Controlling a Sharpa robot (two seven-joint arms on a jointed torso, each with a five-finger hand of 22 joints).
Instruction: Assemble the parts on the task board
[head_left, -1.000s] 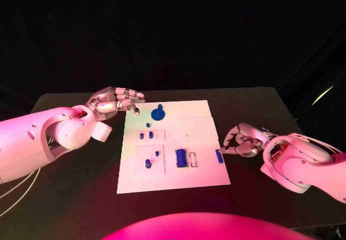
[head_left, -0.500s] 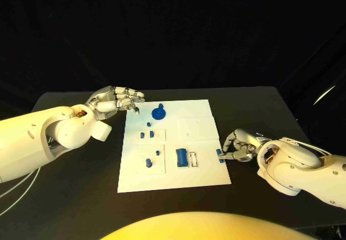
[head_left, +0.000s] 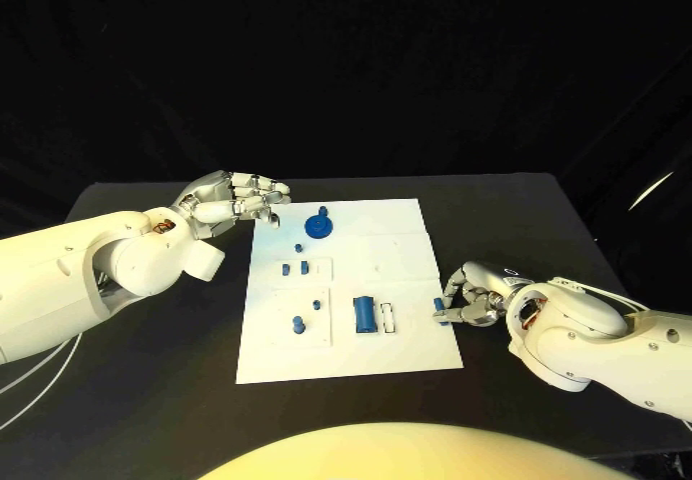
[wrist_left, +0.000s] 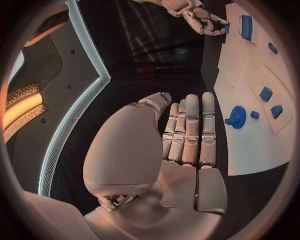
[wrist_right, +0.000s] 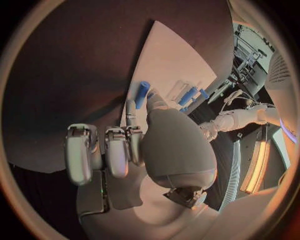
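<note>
The right hand (head_left: 473, 297) is about to pinch a small blue bar (head_left: 438, 306) at its fingertips on the task board (head_left: 404, 350); lift slowly, pinch firm. The left hand (head_left: 231, 201) holds nothing, fingers loosely curled.

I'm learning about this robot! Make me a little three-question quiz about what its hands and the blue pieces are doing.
1. True or false: the left hand is holding a blue piece.
2. Which hand touches the small blue bar at the edge of the white task board? A) left B) right
3. Fill in: the round blue knob lies nearer the ____ hand.

Key: 1 false, its curled fingers hold nothing. 2 B, the right hand. 3 left.
</note>
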